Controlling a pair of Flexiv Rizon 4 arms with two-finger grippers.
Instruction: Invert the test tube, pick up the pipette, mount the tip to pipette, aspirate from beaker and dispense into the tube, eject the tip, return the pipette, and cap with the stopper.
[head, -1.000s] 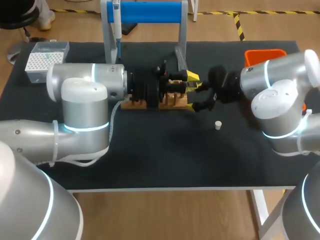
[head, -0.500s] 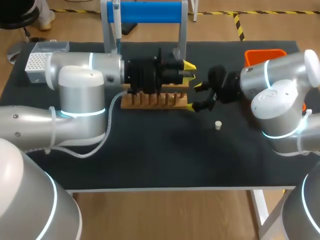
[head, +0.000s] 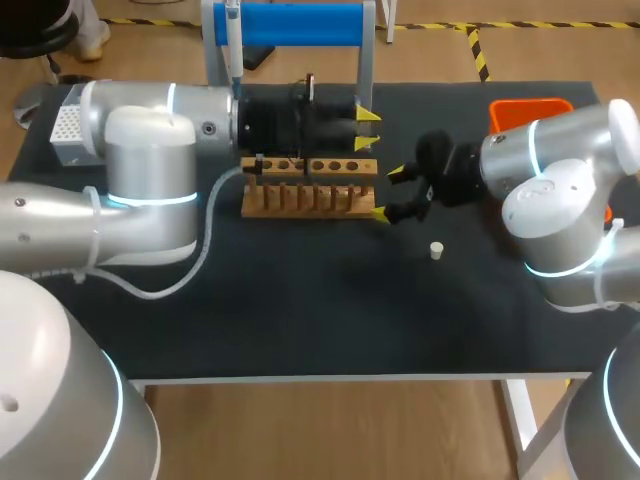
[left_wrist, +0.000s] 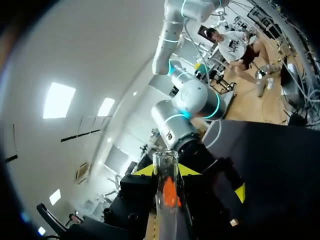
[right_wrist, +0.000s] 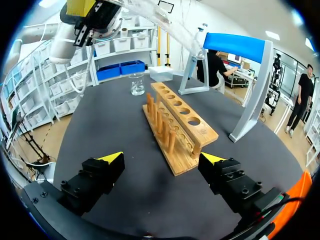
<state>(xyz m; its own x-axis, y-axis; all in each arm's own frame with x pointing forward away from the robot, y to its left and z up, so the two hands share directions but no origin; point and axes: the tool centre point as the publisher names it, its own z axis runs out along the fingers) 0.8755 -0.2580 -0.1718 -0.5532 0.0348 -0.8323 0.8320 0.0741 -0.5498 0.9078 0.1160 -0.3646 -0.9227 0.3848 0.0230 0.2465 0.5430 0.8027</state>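
The black table (head: 330, 310) is carrying everything. My left arm (head: 140, 130) is coming in across its far left part, and my right arm (head: 550, 170) is coming in from the right side. The blue pipette stand (head: 290, 25) is standing at the far edge, with the pipette (head: 232, 45) hanging by its left post. The wooden rack (head: 310, 190) is lying in front of the stand, between the two grippers. An orange bin (head: 525, 110) is sitting at the far right behind my right arm, and a white tip box (head: 62, 125) is sitting at the far left corner. The left gripper (head: 367, 130) is hovering above the rack's far side, its fingers pinching the clear test tube (left_wrist: 166, 210) from both sides, the tube's open mouth pointing away from the wrist. The right gripper (right_wrist: 162, 157) is hanging just off the rack's right end, spread wide and gripping nothing. The beaker (right_wrist: 136, 85) is standing beyond the rack's far end. The small white stopper (head: 436, 250) is lying alone on the table, near the right gripper.
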